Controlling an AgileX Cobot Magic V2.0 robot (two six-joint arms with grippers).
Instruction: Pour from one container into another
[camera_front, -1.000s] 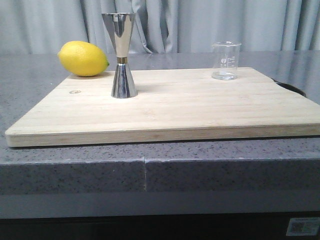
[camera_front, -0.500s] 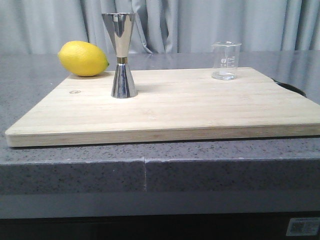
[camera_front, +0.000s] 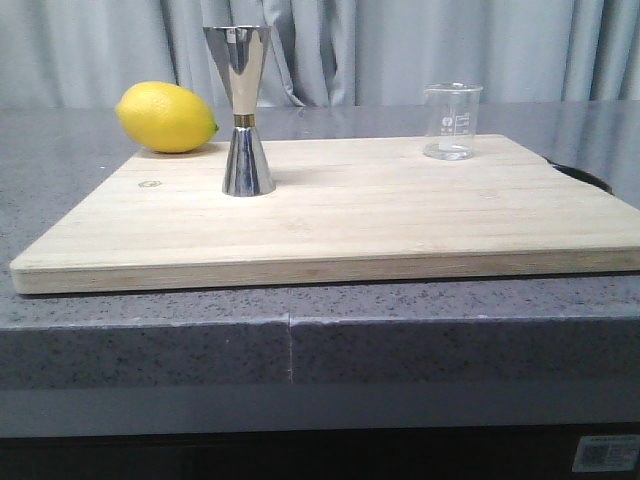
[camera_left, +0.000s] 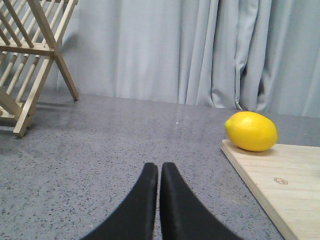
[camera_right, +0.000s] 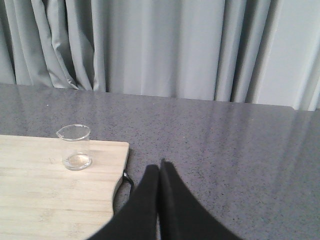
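**A:** Where are the things you want to pour with?

**B:** Look at the front view. Your steel jigger (camera_front: 247, 110) stands straight up on the wooden cutting board (camera_front: 340, 225), near the board's left side. Your small glass beaker (camera_front: 451, 121) stands upright too, by the far right corner of the same board. The two are well apart. The beaker looks almost empty; you can see only a little shine at its bottom.

**A:** What else do you see?

**B:** A yellow lemon (camera_front: 166, 117) lies at the far left corner of the board, behind the jigger and to its left. The board sits on a gray speckled counter (camera_front: 150, 320). A wooden rack (camera_left: 30, 55) shows in your left wrist view, off to the side of the board.

**A:** And your grippers?

**B:** Your left gripper (camera_left: 159, 172) has its two black fingers pressed together with nothing between them. It is over bare counter, near the lemon's corner. Your right gripper (camera_right: 160, 170) is pressed closed and empty too, over the counter just past the board's right edge, near the beaker but not touching it.
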